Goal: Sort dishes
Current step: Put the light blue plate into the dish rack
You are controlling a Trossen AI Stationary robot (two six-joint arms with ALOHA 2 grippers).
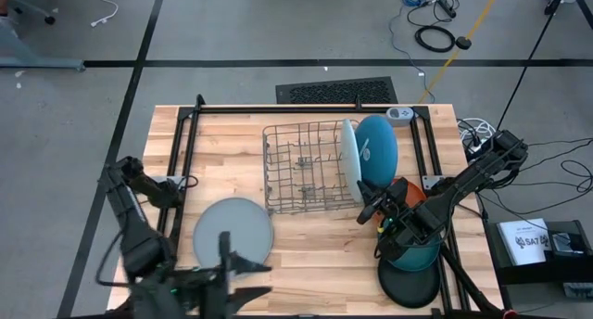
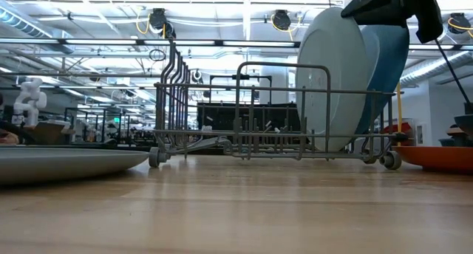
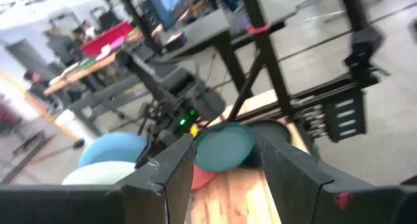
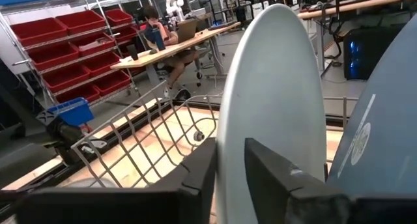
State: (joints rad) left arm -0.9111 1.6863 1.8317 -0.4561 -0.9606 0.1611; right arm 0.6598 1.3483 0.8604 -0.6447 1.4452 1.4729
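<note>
You see the pale blue plate (image 1: 350,152) standing on edge at the right end of the wire rack (image 1: 301,166). The blue plate (image 1: 378,150) leans just beside it, inside the rack. The grey plate (image 1: 233,232) lies flat left of the rack. Right of the rack the orange plate (image 1: 411,191), teal plate (image 1: 412,257) and black plate (image 1: 409,286) lie flat.

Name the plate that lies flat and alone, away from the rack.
The grey plate, flat on the table near the left hand; the others stand in the rack or are stacked.
</note>
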